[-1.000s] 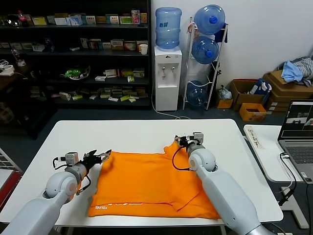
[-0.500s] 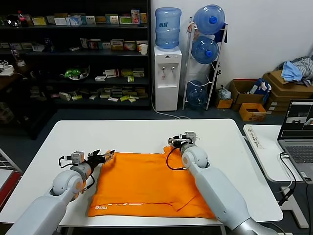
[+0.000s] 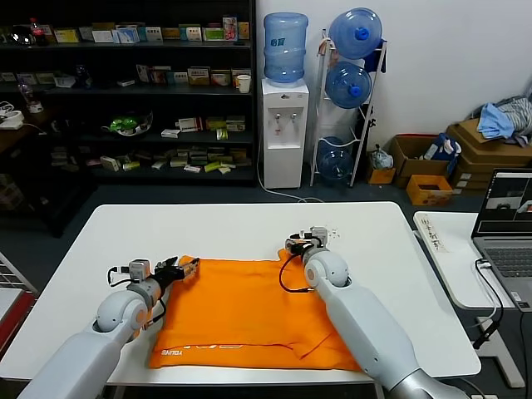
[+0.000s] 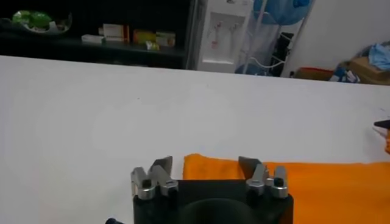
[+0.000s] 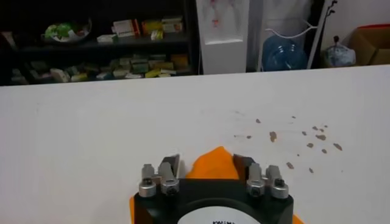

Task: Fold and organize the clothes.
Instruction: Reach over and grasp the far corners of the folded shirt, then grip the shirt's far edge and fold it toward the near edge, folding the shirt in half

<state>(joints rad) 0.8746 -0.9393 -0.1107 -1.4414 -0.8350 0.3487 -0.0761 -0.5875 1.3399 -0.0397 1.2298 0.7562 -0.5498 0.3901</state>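
Both grippers are on the far edge of the orange T-shirt [image 3: 249, 312], which lies flat on the white desk [image 3: 91, 241].

On the left, the left gripper [image 3: 187, 265] sits at the shirt's far left corner, fingers [image 4: 162, 167] spread with the orange corner between them. Over on the right, the right gripper [image 3: 293, 243] is at the far right corner, fingers [image 5: 172, 164] spread around a raised peak of fabric. Brown specks [image 5: 308, 137] dot the desk just beyond it.

Office storeroom; stocked shelves [image 3: 125, 91], water dispenser [image 3: 285, 133], laptop [image 3: 507, 220]
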